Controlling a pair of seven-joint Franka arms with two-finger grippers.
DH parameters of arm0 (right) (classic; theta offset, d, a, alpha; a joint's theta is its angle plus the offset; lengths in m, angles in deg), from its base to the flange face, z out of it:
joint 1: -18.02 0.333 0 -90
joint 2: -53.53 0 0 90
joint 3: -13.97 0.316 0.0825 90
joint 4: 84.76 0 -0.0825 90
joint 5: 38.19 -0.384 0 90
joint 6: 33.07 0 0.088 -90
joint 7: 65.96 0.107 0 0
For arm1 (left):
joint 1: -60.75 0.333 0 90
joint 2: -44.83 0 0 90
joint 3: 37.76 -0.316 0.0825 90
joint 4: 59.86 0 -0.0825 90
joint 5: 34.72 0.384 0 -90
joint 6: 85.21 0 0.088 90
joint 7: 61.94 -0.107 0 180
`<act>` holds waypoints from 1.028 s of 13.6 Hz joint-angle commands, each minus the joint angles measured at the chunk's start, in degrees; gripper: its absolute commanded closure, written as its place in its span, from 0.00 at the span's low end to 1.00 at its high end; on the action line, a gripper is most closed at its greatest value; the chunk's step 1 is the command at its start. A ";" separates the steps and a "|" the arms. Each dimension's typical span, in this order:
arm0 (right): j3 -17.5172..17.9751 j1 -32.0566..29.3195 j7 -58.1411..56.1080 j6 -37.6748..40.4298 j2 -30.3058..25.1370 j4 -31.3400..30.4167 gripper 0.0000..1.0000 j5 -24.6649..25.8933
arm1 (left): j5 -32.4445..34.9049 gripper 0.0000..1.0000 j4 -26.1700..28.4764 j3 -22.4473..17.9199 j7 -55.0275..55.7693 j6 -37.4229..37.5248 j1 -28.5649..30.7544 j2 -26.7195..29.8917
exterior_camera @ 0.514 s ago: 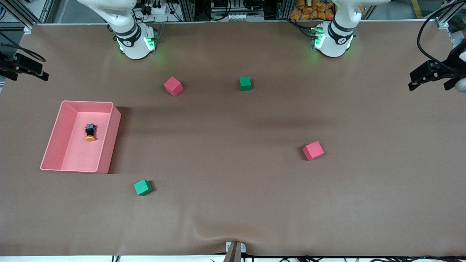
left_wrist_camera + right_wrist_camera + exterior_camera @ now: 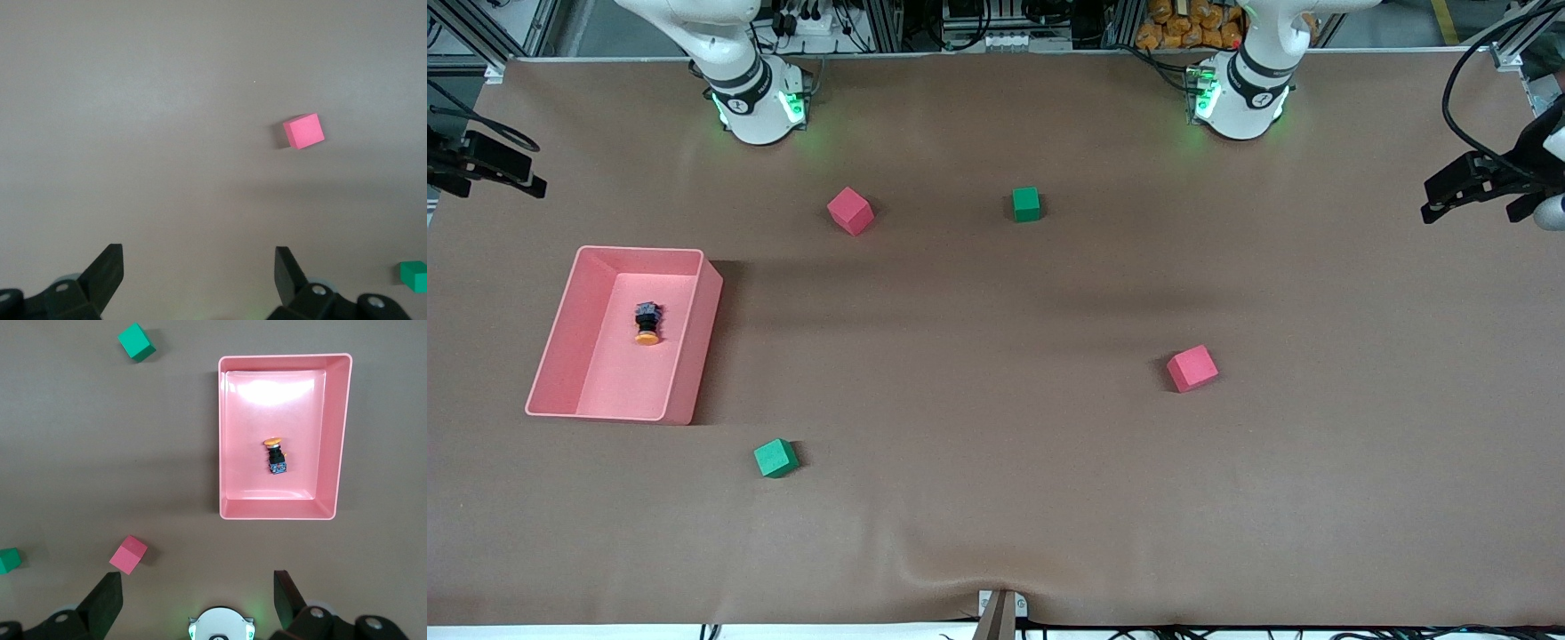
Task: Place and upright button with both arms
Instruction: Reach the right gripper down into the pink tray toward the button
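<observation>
While both arms stay high and clear of the work area, the surface presents as a wide brown mat with a slight wrinkle at its edge nearest the front camera. Aluminium framing and cabling run along the edge where the two green-lit bases stand.

A pink rectangular bin sits toward the right arm's end of the surface. The button lies on its side on the bin floor, apart from the walls, orange cap pointing toward the front camera.

Four foam cubes rest on the surface, all well apart:
- a red cube and a green cube near the bases;
- a second red cube toward the left arm's end;
- a second green cube nearer the front camera than the bin.

The middle of the surface between the cubes is bare mat.

The right gripper hangs high up near the bin, fingers spread. The left gripper hangs over bare mat, fingers spread.
</observation>
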 commanded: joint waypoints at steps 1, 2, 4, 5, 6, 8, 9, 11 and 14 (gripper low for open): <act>-0.04 -0.26 -0.57 -2.03 -0.36 -3.27 0.00 0.46 | -0.82 0.00 0.06 0.35 1.84 -0.03 0.42 0.13; -0.13 -0.61 -0.57 -3.35 -0.36 -5.20 0.00 0.46 | -0.82 0.00 0.06 0.35 1.76 0.06 0.42 0.14; -0.22 -1.57 -0.66 -6.85 0.43 -9.76 0.00 0.81 | -0.82 0.00 0.14 0.35 1.40 0.06 0.42 0.14; -0.30 -1.93 -1.44 -10.53 1.04 -12.74 0.00 2.37 | -0.82 0.00 0.14 0.35 1.40 0.06 0.42 0.14; -0.30 -2.45 -2.93 -14.31 1.57 -15.38 0.00 3.52 | -0.73 0.00 0.14 0.35 1.06 0.06 0.42 0.14; -0.30 -5.08 -5.83 -18.72 4.63 -17.34 0.00 3.53 | -0.82 0.00 0.32 0.35 1.23 0.15 0.42 0.14; -0.30 -6.75 -7.93 -20.39 7.09 -17.43 0.00 3.53 | -0.73 0.00 0.41 0.35 1.23 0.15 0.42 0.05; -0.30 -8.78 -11.28 -24.52 11.84 -17.43 0.00 3.53 | -0.82 0.00 0.49 0.35 1.05 0.06 0.42 -0.39; -0.30 -9.84 -14.37 -29.02 17.29 -17.52 0.00 3.53 | -0.38 0.00 0.41 0.35 0.27 0.06 0.42 -0.30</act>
